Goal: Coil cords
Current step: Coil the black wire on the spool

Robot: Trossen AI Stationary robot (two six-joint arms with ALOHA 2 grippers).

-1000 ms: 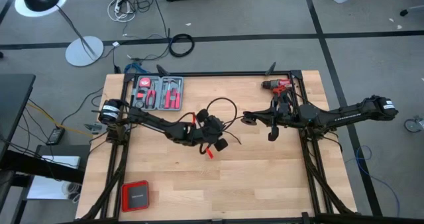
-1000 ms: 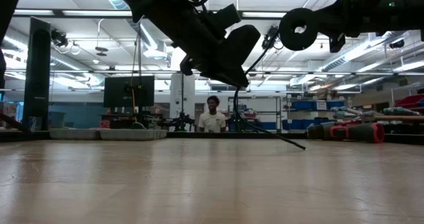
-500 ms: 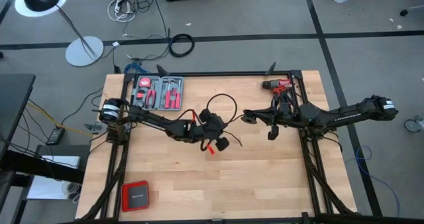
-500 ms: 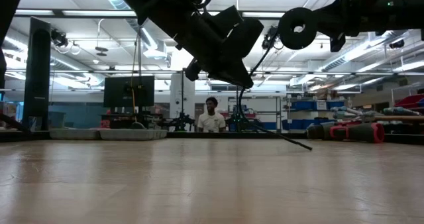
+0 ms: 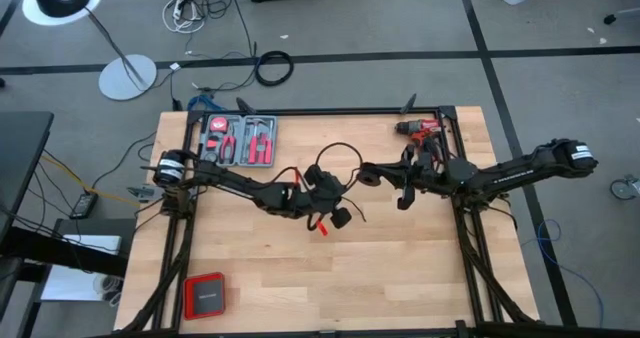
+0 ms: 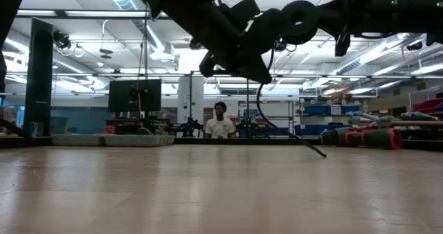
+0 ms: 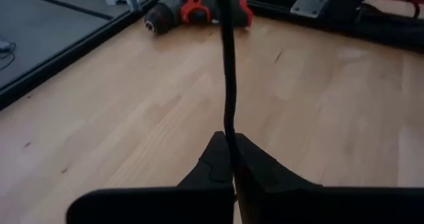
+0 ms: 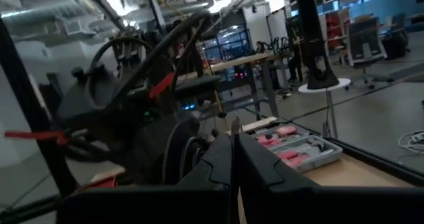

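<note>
Table point(image 5: 400, 268): bare wood mid-span, both my arms above it. L gripper point(image 5: 322, 186) is clamped on the cord point(image 5: 338, 150), which arcs up as a loop between the two grippers; tail trails toward table. R gripper point(image 5: 372, 175) has fingers together, near loop. Advice: keep L pinch firm, feed R slowly, avoid kinking loop.

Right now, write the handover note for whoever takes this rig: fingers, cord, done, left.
Left gripper: fingers shut on the cord, held above mid-table.
Right gripper: fingers shut on the cord too, close beside the left, both in the air.
Cord: one loop arches between the arms in the high view; a tail hangs to the table.
Drill at the far right edge, untouched.
Left: finish the coil, set it down.
</note>
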